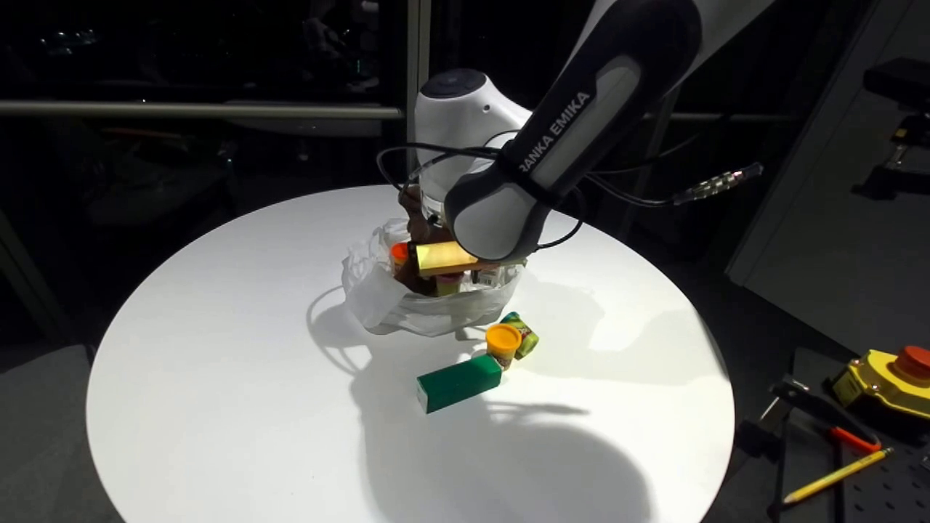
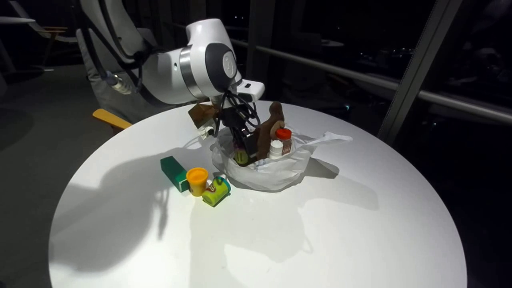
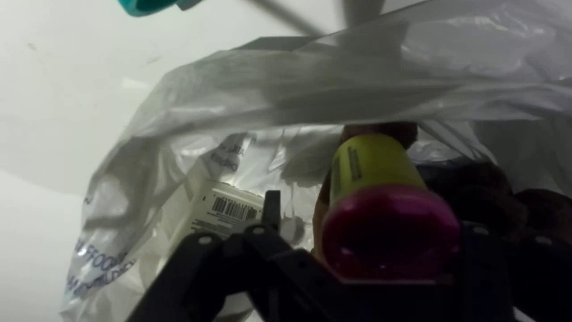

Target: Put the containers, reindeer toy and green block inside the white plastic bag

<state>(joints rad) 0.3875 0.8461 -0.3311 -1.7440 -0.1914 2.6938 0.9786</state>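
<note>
The wrinkled white plastic bag stands with its mouth open. My gripper reaches down into it, open around a yellow pot with a magenta lid; a gap shows between pot and left finger. Also in the bag are the brown reindeer toy, a red-capped bottle and a white-capped bottle. On the table, the green block touches or nearly touches an orange pot. A lime pot lies tipped beside that.
A round white table carries everything. Cables loop from the arm close above the bag. Past the table's edge sit a red-and-yellow stop button and a pencil. A white barcode label shows inside the bag.
</note>
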